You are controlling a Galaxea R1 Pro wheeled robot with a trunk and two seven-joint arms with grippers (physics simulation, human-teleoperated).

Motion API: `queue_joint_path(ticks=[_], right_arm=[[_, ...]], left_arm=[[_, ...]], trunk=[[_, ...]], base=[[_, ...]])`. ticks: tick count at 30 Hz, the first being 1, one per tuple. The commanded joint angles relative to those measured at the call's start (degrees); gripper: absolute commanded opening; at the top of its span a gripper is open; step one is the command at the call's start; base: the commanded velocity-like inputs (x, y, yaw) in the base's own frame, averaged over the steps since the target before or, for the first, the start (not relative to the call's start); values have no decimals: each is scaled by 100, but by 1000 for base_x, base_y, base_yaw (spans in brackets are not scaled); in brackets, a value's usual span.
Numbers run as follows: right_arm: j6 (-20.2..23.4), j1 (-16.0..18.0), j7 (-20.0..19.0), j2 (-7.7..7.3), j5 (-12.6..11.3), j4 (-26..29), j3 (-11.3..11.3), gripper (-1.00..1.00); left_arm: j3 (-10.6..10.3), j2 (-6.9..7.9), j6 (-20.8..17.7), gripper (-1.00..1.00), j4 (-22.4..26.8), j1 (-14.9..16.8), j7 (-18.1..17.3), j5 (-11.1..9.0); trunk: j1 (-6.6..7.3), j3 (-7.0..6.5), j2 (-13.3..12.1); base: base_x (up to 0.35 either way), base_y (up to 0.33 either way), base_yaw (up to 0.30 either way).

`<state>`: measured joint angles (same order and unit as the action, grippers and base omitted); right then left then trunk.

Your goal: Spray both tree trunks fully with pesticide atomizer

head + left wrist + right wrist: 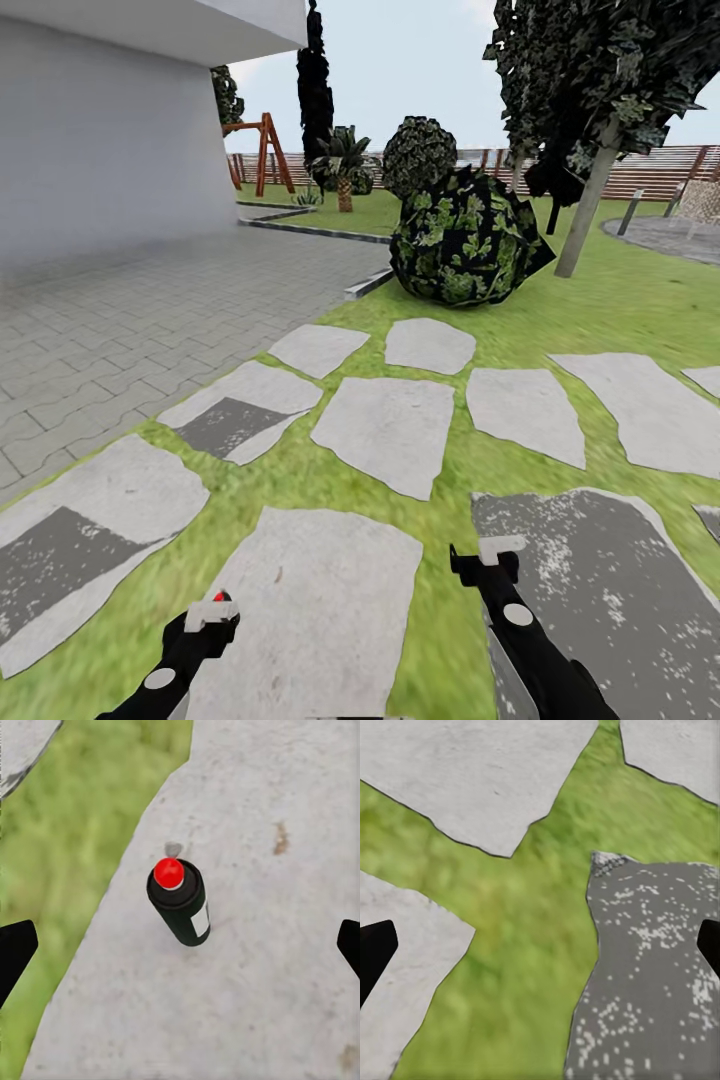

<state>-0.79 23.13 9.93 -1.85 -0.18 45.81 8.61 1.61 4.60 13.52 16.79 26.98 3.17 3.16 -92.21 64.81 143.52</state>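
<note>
My left gripper (180, 945) hangs spread wide over the dark red-capped atomizer bottle (180, 902) upright on a grey paving slab (262, 982); my right gripper (540, 945) gapes beside it, holding nothing

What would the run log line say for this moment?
phase: reach for spray bottle | bottle: upright on stone slab, red cap | left gripper: jaws open above bottle | right gripper: open, empty, over grass

bright even daylight | soft low-resolution renders | grass blurred in wrist views
</note>
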Motion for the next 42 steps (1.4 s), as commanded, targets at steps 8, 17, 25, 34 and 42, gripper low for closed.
queue_joint_path(ticks=[8,17,25,34,42], right_arm=[[0,-2,0,0,0,3,0,100],[0,-2,0,0,0,0,-2,100],[0,-2,0,0,0,6,-7,100],[-1,-2,0,0,0,7,-7,100],[-1,-2,0,0,0,4,-6,100]], left_arm=[[5,-3,-5,100,4,0,8,-1],[6,-3,-7,100,2,0,8,0],[-8,-5,-2,100,7,0,0,0],[-13,-17,6,100,5,-2,-1,0],[-25,-55,372,100,0,-9,-6,10]], trunk=[[0,0,0],[0,0,0],[0,0,0],[-18,178,9],[-28,330,15]], base=[[118,104,-2],[218,202,0],[31,25,-56],[0,0,-3],[0,0,0]])
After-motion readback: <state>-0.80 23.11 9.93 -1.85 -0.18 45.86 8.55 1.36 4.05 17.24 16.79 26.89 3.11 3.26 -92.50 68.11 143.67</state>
